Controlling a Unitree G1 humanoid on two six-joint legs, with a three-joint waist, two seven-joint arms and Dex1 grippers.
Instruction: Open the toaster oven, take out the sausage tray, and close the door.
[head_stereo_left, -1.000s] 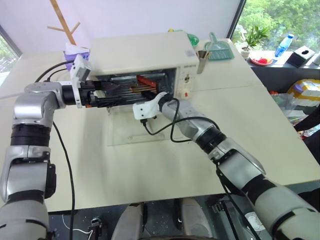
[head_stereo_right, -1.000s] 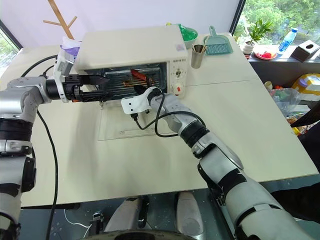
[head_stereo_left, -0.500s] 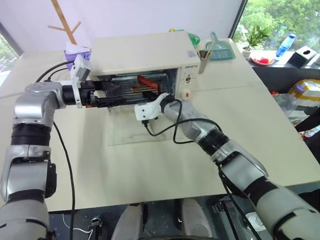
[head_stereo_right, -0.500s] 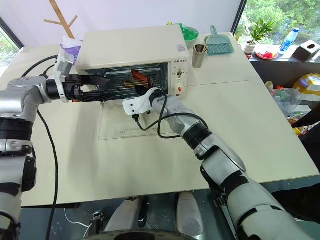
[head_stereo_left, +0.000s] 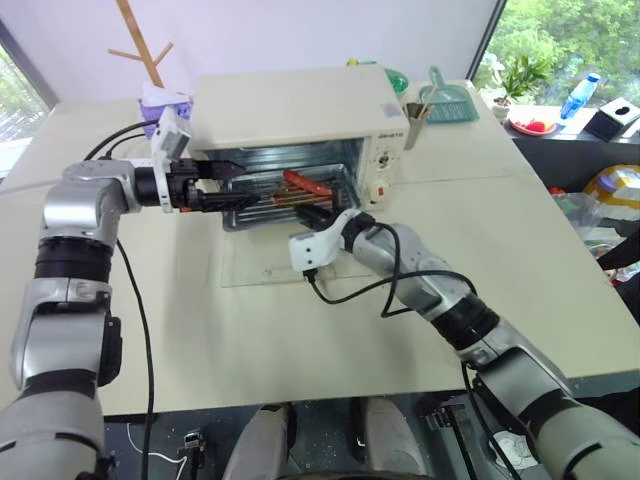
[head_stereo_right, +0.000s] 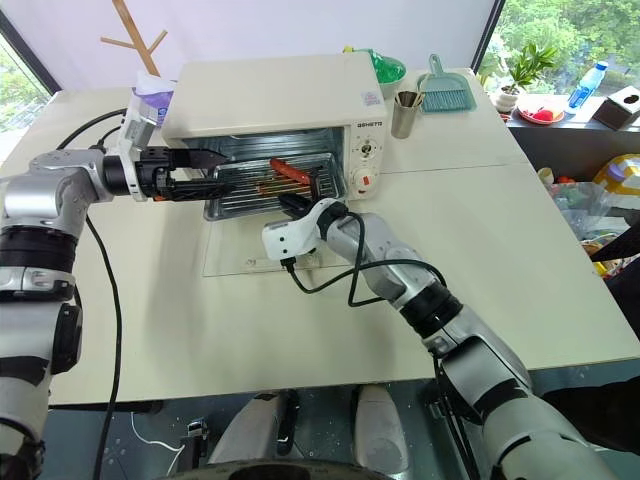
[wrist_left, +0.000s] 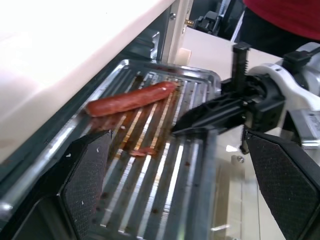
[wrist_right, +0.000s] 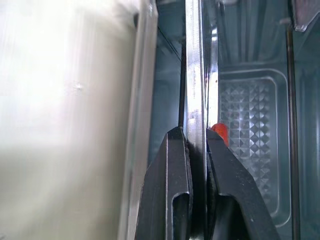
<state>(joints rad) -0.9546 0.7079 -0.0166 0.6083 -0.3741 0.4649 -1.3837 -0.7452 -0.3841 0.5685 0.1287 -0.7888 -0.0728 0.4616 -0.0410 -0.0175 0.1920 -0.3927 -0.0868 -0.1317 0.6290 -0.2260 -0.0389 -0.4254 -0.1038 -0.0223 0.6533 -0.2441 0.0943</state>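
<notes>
Nearest you, the door (head_stereo_left: 262, 262) lies flat on the table (head_stereo_left: 520, 230), fully open, its glass pane stretching from the oven mouth back toward you.

Just past it, your right gripper (head_stereo_right: 288, 203) is pressed together on the front rim of the tray (head_stereo_left: 268, 201); the right wrist view shows both black fingers pinching the thin metal edge between them, near the tray's right front corner. The tray sits partly drawn out of the oven (head_stereo_left: 300, 110), its front edge over the hinge end of the door and its back still inside the cavity. The sausage (wrist_left: 131, 98) lies toward the rear right of the tray, with brown grease streaks beside it.

Your left gripper (head_stereo_right: 215, 172) is spread wide at the tray's left end, both fingers above it, gripping nothing; in the left wrist view its pads (wrist_left: 87, 180) frame the ribbed tray without closing on it.

The relation to mind: the tray's long axis runs left to right across the oven mouth, so it has to come straight toward you, along the door. The right gripper is the one with hold of it and is at the front edge; the left is above the left end, placed to steady that side. Pulling from the right corner alone will probably skew the tray against the oven wall.
</notes>
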